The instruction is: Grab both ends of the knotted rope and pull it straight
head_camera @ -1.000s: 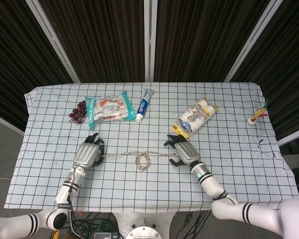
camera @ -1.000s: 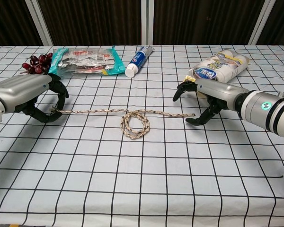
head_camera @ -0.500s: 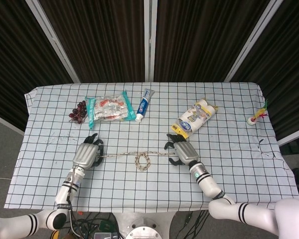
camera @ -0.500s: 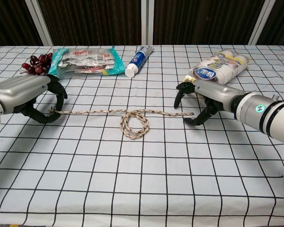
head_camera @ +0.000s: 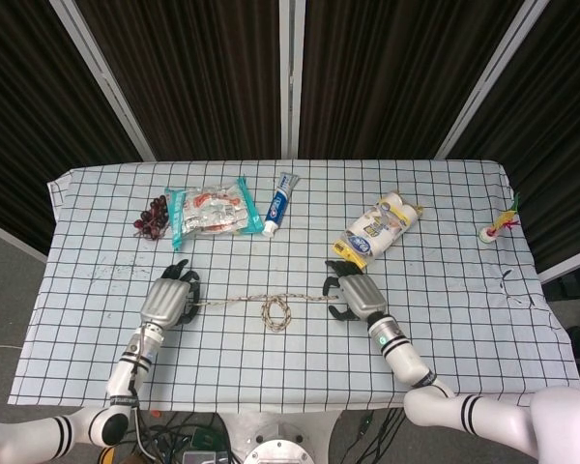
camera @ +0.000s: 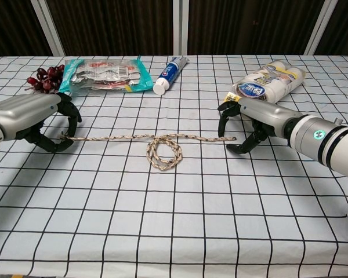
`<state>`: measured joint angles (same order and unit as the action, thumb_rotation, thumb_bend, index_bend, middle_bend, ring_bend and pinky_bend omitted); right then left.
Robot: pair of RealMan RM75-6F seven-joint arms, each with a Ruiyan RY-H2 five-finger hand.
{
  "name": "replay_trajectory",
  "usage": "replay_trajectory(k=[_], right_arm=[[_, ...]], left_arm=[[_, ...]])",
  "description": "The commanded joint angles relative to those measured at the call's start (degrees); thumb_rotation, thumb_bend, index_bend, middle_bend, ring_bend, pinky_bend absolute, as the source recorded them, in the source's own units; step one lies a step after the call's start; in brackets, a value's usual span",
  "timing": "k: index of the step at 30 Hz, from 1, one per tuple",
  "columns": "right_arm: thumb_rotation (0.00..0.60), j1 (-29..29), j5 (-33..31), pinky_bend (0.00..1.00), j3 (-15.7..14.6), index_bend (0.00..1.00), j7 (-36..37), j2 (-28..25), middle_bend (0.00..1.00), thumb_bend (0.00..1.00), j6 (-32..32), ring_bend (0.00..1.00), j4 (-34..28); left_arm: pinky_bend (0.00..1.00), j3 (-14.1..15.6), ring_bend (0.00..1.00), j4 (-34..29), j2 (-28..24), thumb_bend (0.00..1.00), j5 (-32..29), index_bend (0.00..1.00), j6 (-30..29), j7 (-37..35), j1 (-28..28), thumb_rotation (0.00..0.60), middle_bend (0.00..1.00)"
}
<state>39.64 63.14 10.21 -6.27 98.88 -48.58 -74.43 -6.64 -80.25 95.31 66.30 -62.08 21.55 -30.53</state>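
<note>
- Fingertips (camera: 62, 139) of your left hand (camera: 32, 119) curl down around the left end of the knotted rope (camera: 162, 146); they look pinched on it, though the exact contact is hard to make out.
- Your right hand (camera: 250, 123) arches over the rope's right end with its fingers apart; the tip lies in the gap between them, and none of them seem to touch it yet.
- Close the right fingers squarely onto that end before you pull; I judge that a shallow pinch at the very tip could slip once tension builds.
- The rope lies flat on the checked tablecloth (camera: 174, 220), running between the two hands, with its loose loop sitting about midway.
- Once both ends are held, draw your hands apart low and level along the rope's line, so the loop can tighten or slide out rather than lift.
- Keep the right hand clear of the wrapped roll pack (camera: 269, 81) just behind it; the toothpaste tube (camera: 167, 74), snack packet (camera: 107, 74) and grapes (camera: 43, 78) sit well back.
</note>
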Motion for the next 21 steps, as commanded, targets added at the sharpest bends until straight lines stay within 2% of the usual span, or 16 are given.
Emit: replay_trajectory(k=[1, 21], right_arm=[[0.600, 0.01, 0.06, 0.00, 0.06, 0.45, 0.19, 0.09, 0.07, 0.30, 0.06, 0.00, 0.18], [0.600, -0.02, 0.35, 0.00, 0.54, 0.49, 1.20, 0.79, 0.10, 0.34, 0.00, 0.00, 1.65]], left_arm=[[0.14, 0.00, 0.04, 0.01, -0.02, 0.36, 0.01, 0.64, -0.01, 0.04, -0.02, 0.600, 0.26], [0.14, 0.19, 0.04, 0.05, -0.28, 0.36, 0.40, 0.66, -0.30, 0.63, -0.02, 0.600, 0.26]])
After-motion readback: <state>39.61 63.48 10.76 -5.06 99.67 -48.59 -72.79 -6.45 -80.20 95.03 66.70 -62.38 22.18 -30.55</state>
